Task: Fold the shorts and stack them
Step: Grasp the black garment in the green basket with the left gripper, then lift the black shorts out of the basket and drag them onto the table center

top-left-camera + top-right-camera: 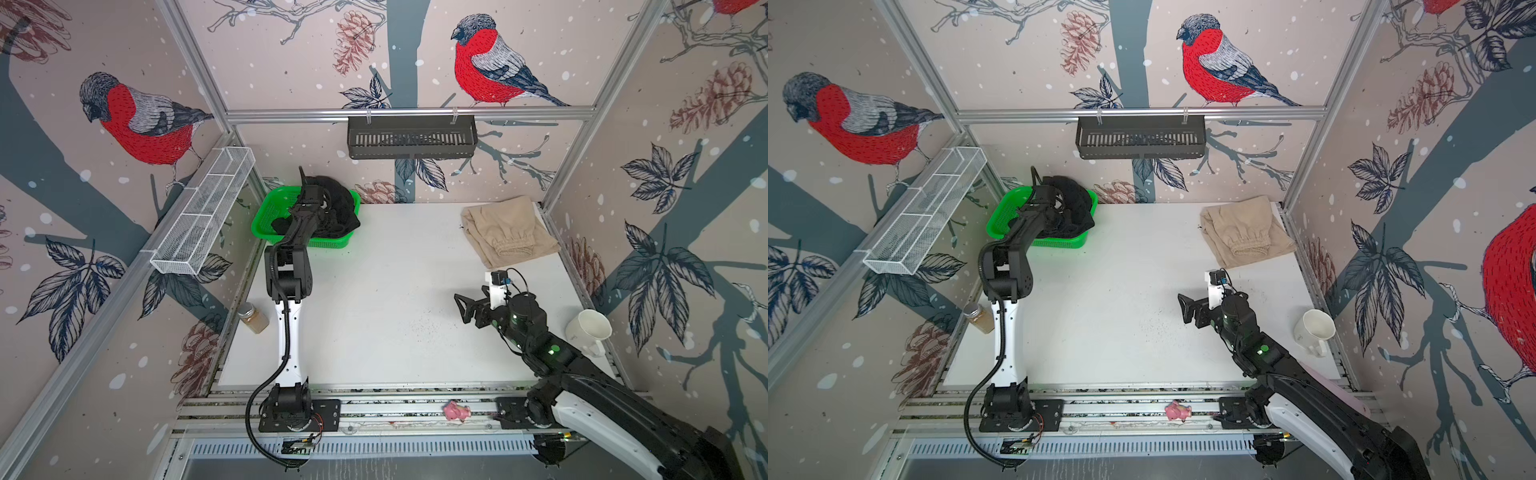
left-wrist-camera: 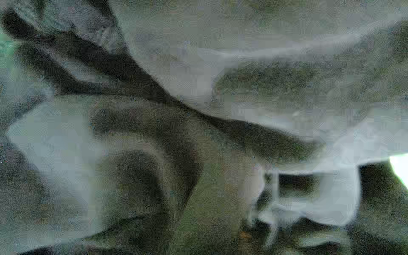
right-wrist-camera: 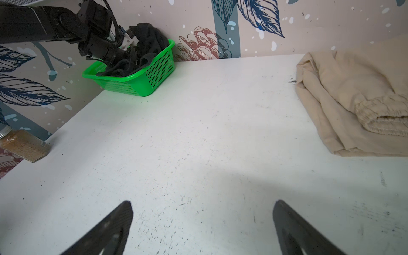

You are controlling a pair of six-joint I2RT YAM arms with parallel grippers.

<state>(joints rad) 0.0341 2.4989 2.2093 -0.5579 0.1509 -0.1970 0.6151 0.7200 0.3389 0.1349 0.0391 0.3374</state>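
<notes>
The black shorts (image 1: 343,203) lie bunched in the green basket (image 1: 264,220) at the back left of the white table. My left gripper (image 3: 132,51) reaches down into that black cloth. Its jaws are buried, and the left wrist view is only blurred dark folds (image 2: 154,92), so I cannot tell how the jaws stand. The beige shorts (image 1: 507,232) lie folded at the back right, elastic waistband toward the front. My right gripper (image 1: 461,308) hovers open over bare table in front of them, with nothing between its fingers (image 3: 123,216).
A jar of brown granules (image 1: 255,318) stands at the table's left edge. A white mug (image 1: 588,330) stands at the right edge. A pink toy (image 1: 456,411) lies on the front rail. A black basket (image 1: 411,137) and a wire shelf (image 1: 203,212) hang on the walls.
</notes>
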